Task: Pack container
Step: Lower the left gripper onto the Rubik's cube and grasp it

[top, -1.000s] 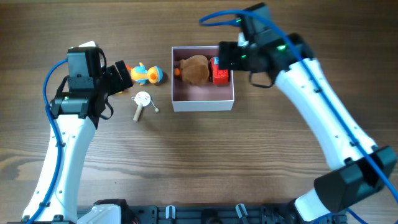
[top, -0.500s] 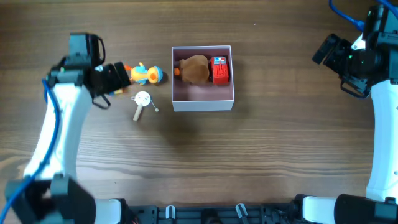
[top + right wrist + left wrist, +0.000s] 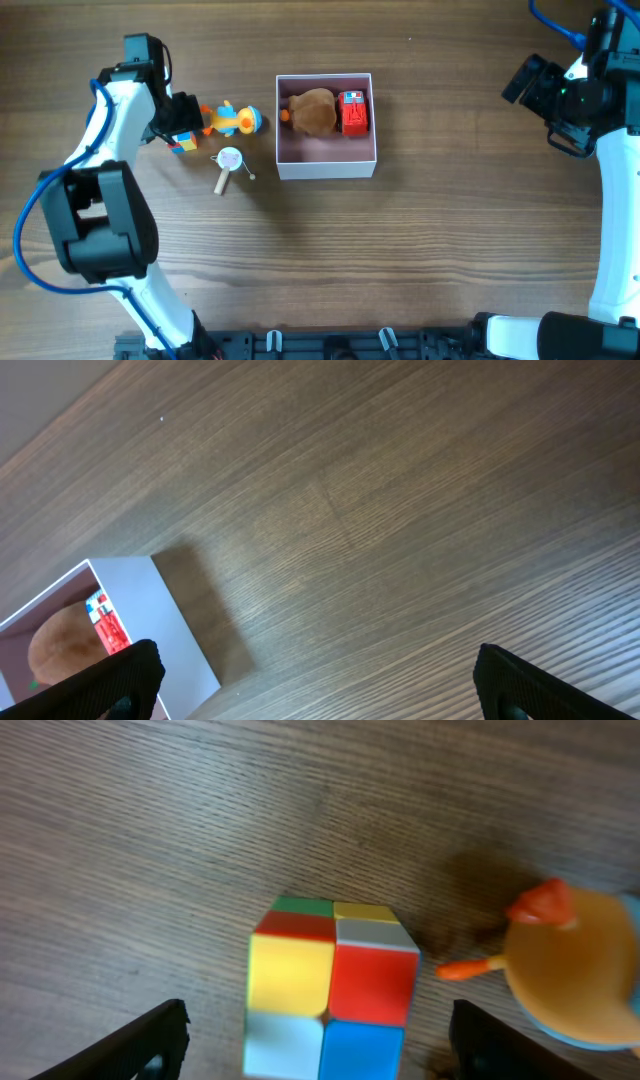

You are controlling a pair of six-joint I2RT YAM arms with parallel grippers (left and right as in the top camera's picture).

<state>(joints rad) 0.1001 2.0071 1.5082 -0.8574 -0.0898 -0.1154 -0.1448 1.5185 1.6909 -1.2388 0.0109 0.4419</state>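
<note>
Holding right gripper (image 3: 315, 665) still, open, empty, clear of white-walled pink-lined square container (image 3: 326, 168); swinging left gripper (image 3: 318, 1020), jaws spread, over multicoloured plastic cube (image 3: 330, 970) between fingers, likely next pick.

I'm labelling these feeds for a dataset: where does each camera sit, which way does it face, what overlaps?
Overhead: above the table, looking straight down; container, both arms, left pincer, right pincer.
Left wrist: on the left arm, facing down at the colour cube beside the duck toy; own fingers at bottom corners.
Right wrist: on the right arm, slanting across the table towards the container; own fingers at bottom corners.
Shared with overhead: left wrist, colour cube and duck toy; right wrist, container.
</note>
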